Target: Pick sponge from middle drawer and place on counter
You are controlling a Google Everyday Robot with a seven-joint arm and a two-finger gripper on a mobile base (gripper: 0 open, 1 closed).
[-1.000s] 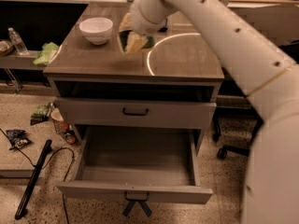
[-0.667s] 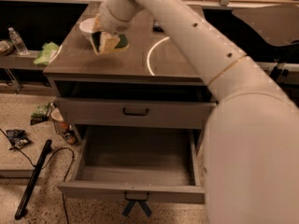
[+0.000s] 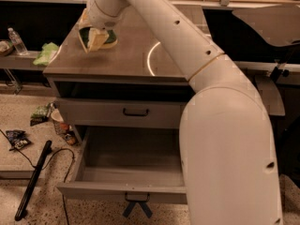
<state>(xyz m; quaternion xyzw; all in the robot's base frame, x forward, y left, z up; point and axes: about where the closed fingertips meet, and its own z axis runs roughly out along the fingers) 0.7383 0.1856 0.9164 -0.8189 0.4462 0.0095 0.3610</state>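
Note:
My gripper (image 3: 97, 35) is over the left part of the counter (image 3: 126, 60), reaching in from the right on the long white arm. It is opening to let go of the sponge (image 3: 95, 40), whose yellow foam faces me with the dark green face behind it. The sponge is tilted, low over the wood-grain top; I cannot tell if it touches. The white arc line (image 3: 149, 60) lies to its right. The middle drawer (image 3: 131, 168) stands pulled open below, nothing showing inside, with blue ribbon strips (image 3: 137, 206) hanging from its front.
The upper drawer with a plain black handle (image 3: 136, 111) is closed. A pale green cloth (image 3: 47, 54) and a water bottle (image 3: 17, 41) sit on a shelf at left. Litter, a cup (image 3: 63, 128) and a black stick (image 3: 33, 179) lie on the floor at left.
The gripper has carried the sponge leftward across the counter to its left area. The white bowl seen earlier is now hidden behind the gripper.

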